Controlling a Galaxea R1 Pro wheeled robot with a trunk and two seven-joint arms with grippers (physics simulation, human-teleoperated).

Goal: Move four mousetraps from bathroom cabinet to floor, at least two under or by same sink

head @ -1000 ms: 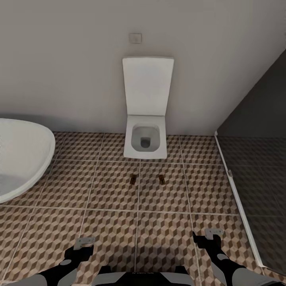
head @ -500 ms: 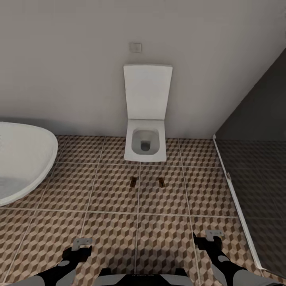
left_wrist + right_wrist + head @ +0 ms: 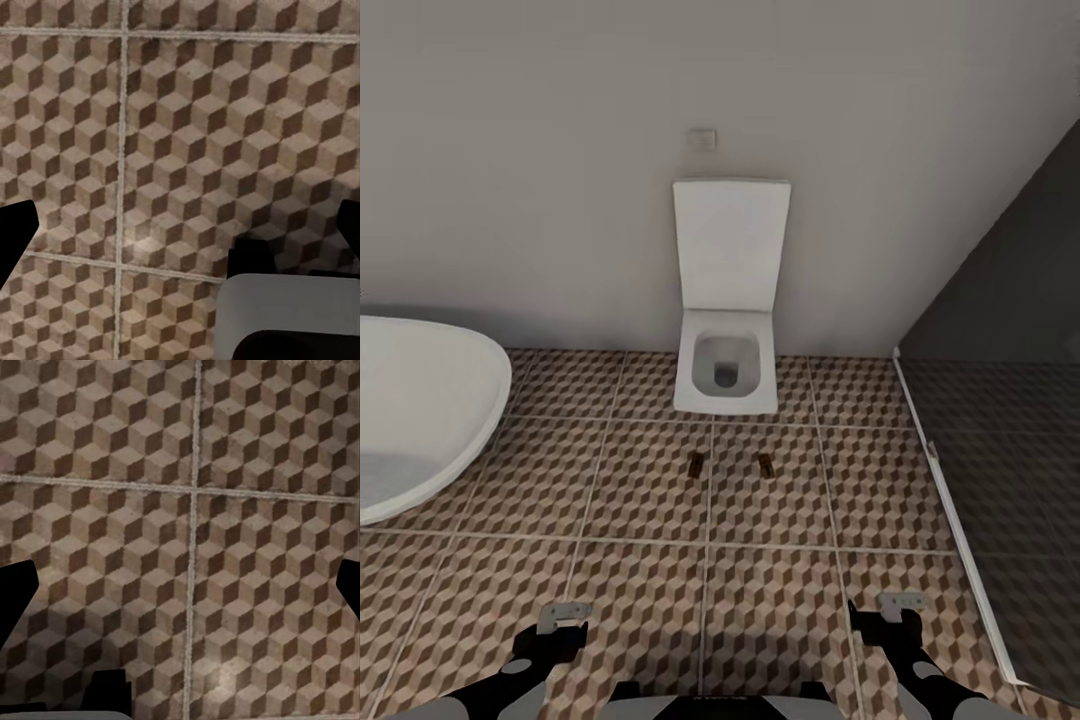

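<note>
Left gripper (image 3: 564,612): lowest in the head view at its left side, black with a grey tip, above the tiles. In the left wrist view the two dark fingers (image 3: 15,236) stand at opposite edges, so the jaws are wide and hold nothing.
Right gripper (image 3: 901,605): at the low right of the head view, the same black and grey shape. The right wrist view shows its dark fingers (image 3: 15,600) far apart too; jaws wide, empty.
Bathroom floor (image 3: 640,590): large square tiles with a brown, beige and grey cube pattern and pale grout lines. Both wrist views show the pattern and a grout crossing more sharply than the head view.
Mousetraps: two tiny flat brown wooden slabs lie on the tiles between the grippers and the toilet, one to the left (image 3: 696,464), one to the right (image 3: 765,465), near each other but apart.
Bathtub (image 3: 420,420): large smooth white basin with a rounded edge, at the left side, well apart from both traps.
Toilet (image 3: 726,372): white squarish bowl with upright rectangular lid, against the grey wall, just beyond the traps.
Wall plate (image 3: 702,139): small pale square above the lid.
Shower panel (image 3: 1010,420): dark tinted glass at the right.
</note>
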